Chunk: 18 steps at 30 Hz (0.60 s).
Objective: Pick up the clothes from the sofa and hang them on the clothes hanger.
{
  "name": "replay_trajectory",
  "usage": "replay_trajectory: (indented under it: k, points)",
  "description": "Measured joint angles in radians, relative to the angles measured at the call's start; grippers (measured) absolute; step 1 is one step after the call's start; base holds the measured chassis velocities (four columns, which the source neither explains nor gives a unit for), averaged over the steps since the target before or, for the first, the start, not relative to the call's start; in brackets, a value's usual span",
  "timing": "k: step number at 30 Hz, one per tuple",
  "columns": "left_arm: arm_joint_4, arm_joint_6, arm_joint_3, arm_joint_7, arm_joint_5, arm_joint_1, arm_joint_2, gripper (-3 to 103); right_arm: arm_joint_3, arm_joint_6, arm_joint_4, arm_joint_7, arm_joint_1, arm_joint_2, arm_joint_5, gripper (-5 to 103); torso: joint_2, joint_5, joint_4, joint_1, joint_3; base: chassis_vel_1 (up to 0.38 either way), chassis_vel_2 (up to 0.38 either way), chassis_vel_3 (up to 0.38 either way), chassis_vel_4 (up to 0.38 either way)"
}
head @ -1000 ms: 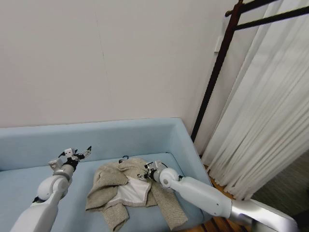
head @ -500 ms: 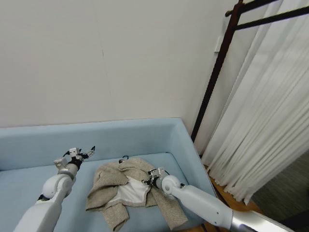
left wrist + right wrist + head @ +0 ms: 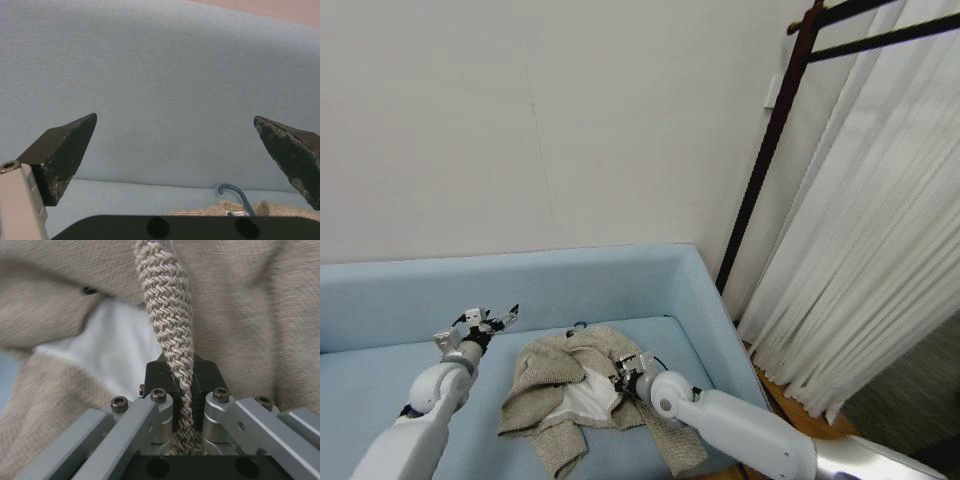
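The sweater (image 3: pixel 548 368) hides all of the hanger (image 3: pixel 242 200) but its blue hook.

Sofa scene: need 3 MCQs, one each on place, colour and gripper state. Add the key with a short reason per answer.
1. Where does the beige sweater lie?
A. on the seat of the sofa
B. draped over the backrest
C. on the armrest

2. What colour is the sofa?
A. grey
B. light blue
C. brown

3. What is the state of the right gripper?
A. open, above the sweater
B. shut on nothing
C. shut on the sweater's knitted edge

Key:
1 A: the head view shows the sweater spread on the seat cushion.
2 B: seat and backrest are both pale blue.
3 C: the right wrist view shows the ribbed band pinched between the fingers. The left gripper is open over the seat beside the sweater.
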Motion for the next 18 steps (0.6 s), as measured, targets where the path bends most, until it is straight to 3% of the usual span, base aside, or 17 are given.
replay_trajectory:
  k: [2, 6, 12, 15, 17, 18]
  points:
    - [0.0, -0.002, 0.002, 0.0, 0.003, 0.002, -0.001, 100, -0.012, 0.001, 0.011, 0.001, -0.003, 0.002, -0.012, 3, 0.0, 0.0, 0.0, 0.0, 0.0, 0.0, 0.0, 0.0, 0.0]
    - [0.0, -0.01, 0.013, 0.001, 0.02, 0.009, -0.001, 100, -0.103, 0.02, 0.016, 0.007, -0.025, 0.078, -0.078, 3, 0.0, 0.0, 0.0004, 0.0, 0.0, 0.0, 0.0, 0.0, 0.0]
    - [-0.002, -0.011, 0.02, 0.0, 0.024, 0.008, -0.001, 100, -0.164, 0.026, -0.03, 0.036, -0.026, 0.155, -0.08, 1, 0.0, -0.0001, 0.0003, 0.0, 0.0, 0.0, 0.0, 0.0, 0.0]
    - [-0.003, -0.012, 0.016, -0.001, 0.024, 0.004, 0.004, 100, -0.143, 0.019, -0.022, 0.099, -0.012, 0.17, -0.008, 10, 0.0, 0.0, 0.0, 0.0, 0.0, 0.0, 0.0, 0.0, 0.0]
    - [0.001, -0.013, 0.008, 0.0, 0.024, 0.002, 0.007, 100, -0.132, 0.011, -0.004, 0.113, 0.002, 0.161, 0.033, 10, 0.0, 0.0, 0.0, 0.0, 0.0, 0.0, 0.0, 0.0, 0.0]
    - [0.007, -0.013, -0.014, -0.001, 0.021, -0.003, 0.011, 100, -0.114, -0.003, 0.037, 0.122, 0.028, 0.131, 0.097, 21, 0.0, 0.0, 0.0001, 0.0, 0.0, 0.0, 0.0, 0.0, 0.0]
